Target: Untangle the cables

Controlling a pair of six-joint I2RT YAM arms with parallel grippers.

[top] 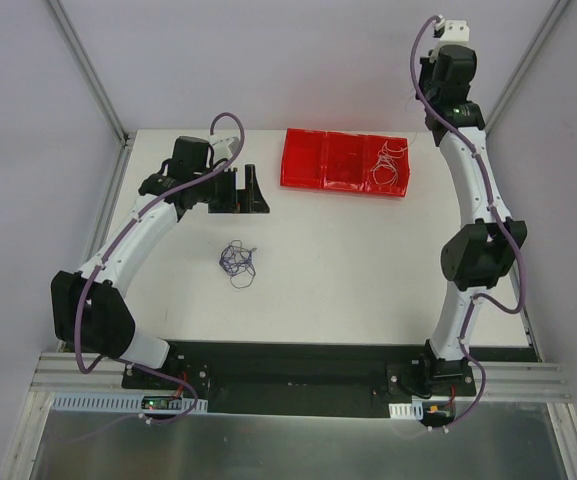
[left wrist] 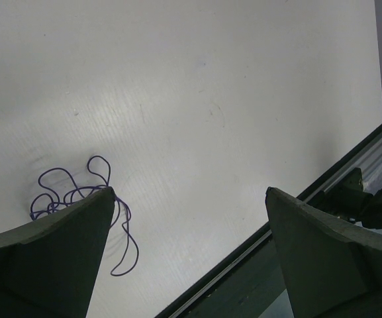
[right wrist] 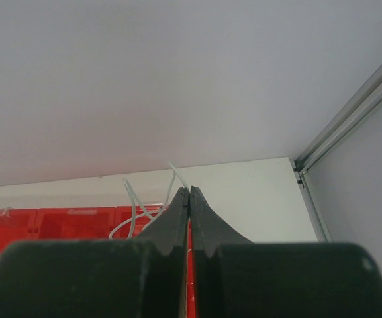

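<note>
A dark purple-blue cable lies as a loose curly clump on the white table, in front of my left gripper. That gripper is open and empty, hovering above the table. In the left wrist view the purple cable shows beside and partly behind the left finger, outside the gap of the gripper. A white cable lies in the right compartment of the red tray. My right gripper is shut and held high, with a strand of the white cable in its fingertips. I cannot make out a red cable.
The red tray sits at the table's back, right of centre. Metal frame posts stand at the back corners. A black strip runs along the near table edge between the arm bases.
</note>
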